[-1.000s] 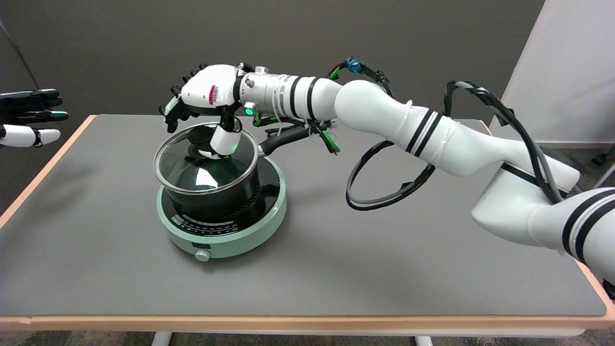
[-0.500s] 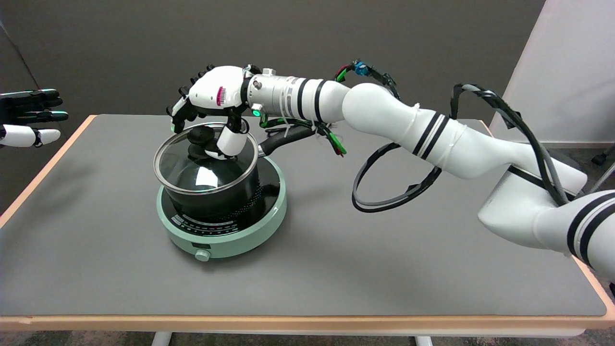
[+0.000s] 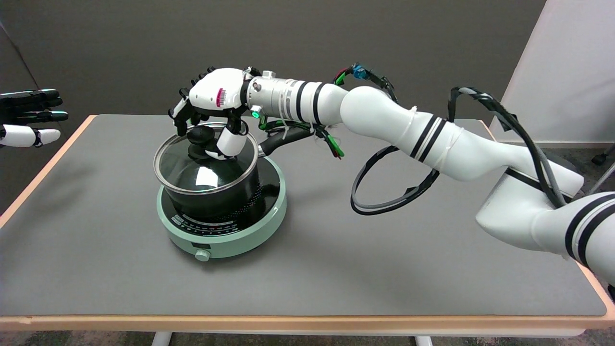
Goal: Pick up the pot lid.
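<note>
A glass pot lid [image 3: 206, 168] with a steel rim and a black knob [image 3: 199, 136] sits on a black pot [image 3: 218, 199] atop the mint-green cooker [image 3: 226, 240]. My right hand [image 3: 211, 108] hovers over the knob, back facing up. Its thumb [image 3: 229, 143] hangs down just right of the knob, close to the glass. The fingers [image 3: 180, 121] curl down on the knob's far left side. The knob stands between thumb and fingers with small gaps showing on both sides. The lid lies flat on the pot.
The pot's black handle [image 3: 283, 138] sticks out to the right under my forearm. Cables loop down from the arm [image 3: 384, 192] above the grey table [image 3: 384, 269]. The idle left hand [image 3: 29, 117] hangs at the far left.
My right hand has shifted right and a little lower, so the knob now sits between thumb and fingers. The fingers have curled in slightly toward the knob. The lid has not moved.
</note>
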Available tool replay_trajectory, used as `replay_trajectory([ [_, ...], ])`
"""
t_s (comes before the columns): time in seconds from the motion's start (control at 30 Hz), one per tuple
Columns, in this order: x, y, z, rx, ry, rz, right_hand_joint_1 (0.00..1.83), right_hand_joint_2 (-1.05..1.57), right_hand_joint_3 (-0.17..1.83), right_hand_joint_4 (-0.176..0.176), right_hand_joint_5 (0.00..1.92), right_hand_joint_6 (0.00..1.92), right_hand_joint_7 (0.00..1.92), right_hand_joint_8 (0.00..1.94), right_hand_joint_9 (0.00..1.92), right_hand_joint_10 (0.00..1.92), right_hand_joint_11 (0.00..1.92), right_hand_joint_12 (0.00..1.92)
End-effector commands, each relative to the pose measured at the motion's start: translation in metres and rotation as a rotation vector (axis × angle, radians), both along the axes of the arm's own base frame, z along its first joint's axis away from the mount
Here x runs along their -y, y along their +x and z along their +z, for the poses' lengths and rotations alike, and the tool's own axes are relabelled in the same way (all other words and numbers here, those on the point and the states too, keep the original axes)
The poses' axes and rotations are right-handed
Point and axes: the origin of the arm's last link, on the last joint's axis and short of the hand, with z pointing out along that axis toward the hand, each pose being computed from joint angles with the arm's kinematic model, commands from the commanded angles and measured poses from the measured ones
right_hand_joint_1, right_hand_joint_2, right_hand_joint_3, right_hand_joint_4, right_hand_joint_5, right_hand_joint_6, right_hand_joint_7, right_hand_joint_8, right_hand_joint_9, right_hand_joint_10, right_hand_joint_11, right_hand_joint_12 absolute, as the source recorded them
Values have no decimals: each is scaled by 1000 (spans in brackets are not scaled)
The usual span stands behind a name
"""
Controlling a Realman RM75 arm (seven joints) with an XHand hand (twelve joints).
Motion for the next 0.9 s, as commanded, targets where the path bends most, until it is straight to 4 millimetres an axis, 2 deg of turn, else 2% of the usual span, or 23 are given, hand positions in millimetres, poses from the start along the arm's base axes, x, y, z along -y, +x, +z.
replay_trajectory([
  [0.03, 3, -6, -4, 17, -11, -20, 943, 633, 905, 176, 645, 473, 777, 310, 762, 527, 574, 1073],
  [0.07, 2, -7, -4, 17, -10, -22, 917, 626, 955, 176, 630, 508, 778, 310, 753, 557, 573, 1080],
  [0.27, 1, -8, -7, 21, -5, -25, 921, 628, 955, 176, 633, 516, 783, 315, 759, 567, 576, 1092],
  [0.3, 1, -8, -7, 21, -5, -26, 956, 638, 897, 176, 651, 481, 784, 316, 772, 539, 581, 1085],
  [0.5, 1, -8, -9, 23, -2, -26, 918, 629, 954, 176, 636, 524, 787, 318, 763, 577, 577, 1099],
  [0.6, 1, -8, -9, 23, -2, -26, 952, 648, 874, 176, 663, 514, 795, 327, 781, 549, 585, 1085],
  [0.8, 0, -8, -9, 23, 0, -25, 934, 671, 846, 176, 684, 665, 850, 417, 797, 575, 597, 1073],
  [0.9, 0, -9, -9, 23, 0, -26, 896, 664, 929, 176, 684, 758, 849, 473, 791, 616, 596, 1084],
])
